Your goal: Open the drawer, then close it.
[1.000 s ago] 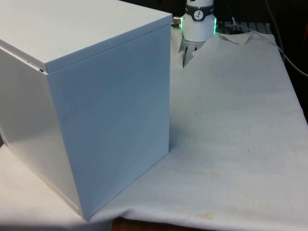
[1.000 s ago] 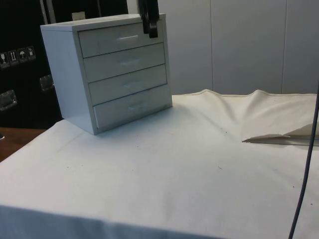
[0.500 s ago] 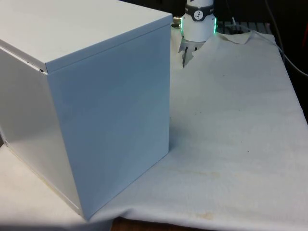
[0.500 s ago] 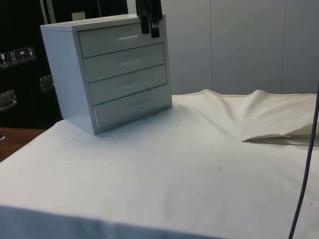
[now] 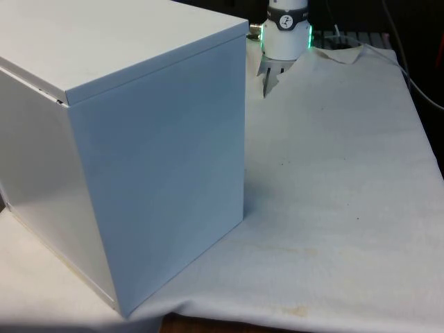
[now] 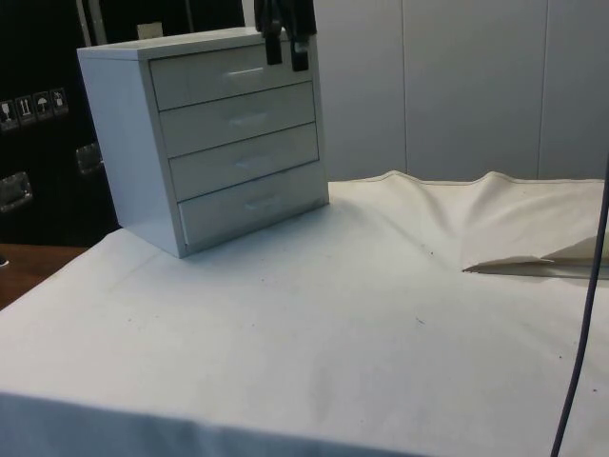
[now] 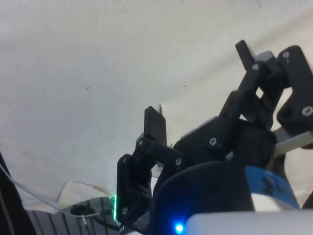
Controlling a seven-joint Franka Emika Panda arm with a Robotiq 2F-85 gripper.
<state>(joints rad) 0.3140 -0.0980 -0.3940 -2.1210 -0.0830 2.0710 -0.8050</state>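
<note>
Side view — white chest of drawers (image 6: 209, 133) at the frame's upper left, gripper (image 6: 287, 33) hanging before its top drawer (image 6: 231, 78).

All four drawers sit shut. The gripper's fingers stand apart and hold nothing. The chest looks stiff and smooth-painted, and the drawer likely slides lightly — the small pale handle (image 6: 245, 71) at its middle is the place to grip, though its slick surface could let the fingers slip. No brand or label can be read on the chest.
</note>
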